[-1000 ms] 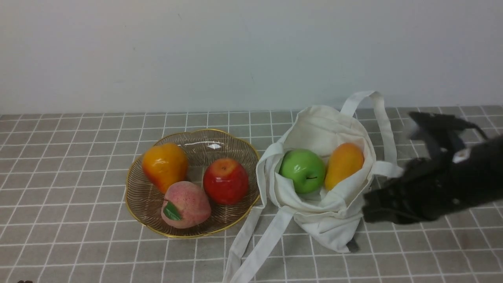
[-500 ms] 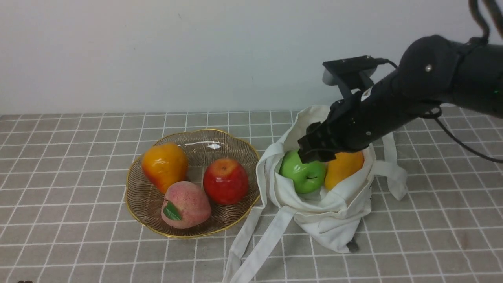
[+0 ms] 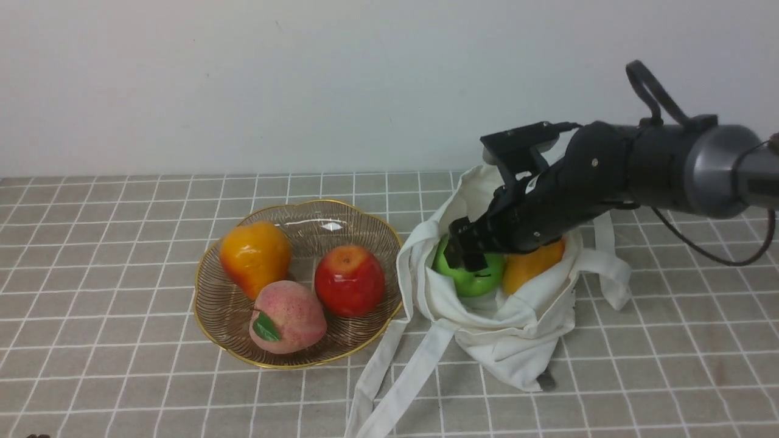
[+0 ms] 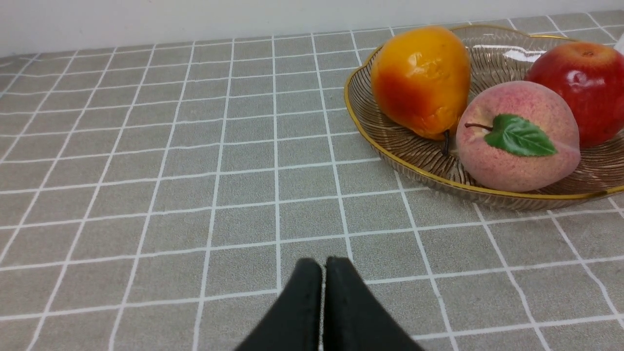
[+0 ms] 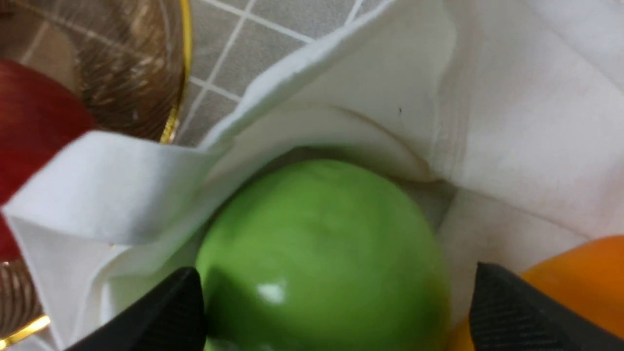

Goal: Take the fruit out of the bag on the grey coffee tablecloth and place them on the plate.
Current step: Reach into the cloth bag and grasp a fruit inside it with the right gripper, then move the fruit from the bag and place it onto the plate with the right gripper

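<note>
Straddling the green apple [image 5: 317, 234] inside the bag [image 3: 499, 340], right beside the mango [image 3: 529, 267], the right hand [image 5: 335, 292] has its fingers apart, so I'd say the grasp comes next: squeeze, then lift toward the plate [image 3: 213, 310].

Front view faces the wall [image 3: 243, 79]; both wrist views, nearer, share its plate [image 3: 310, 222].

Bright, even light, faint shadows. White glare streaks the plate [image 3: 331, 226] on its far side; a small highlight dots the green apple [image 5: 321, 253]. The right wrist view is soft, the red apple [image 5: 29, 122] on the plate smeared.
</note>
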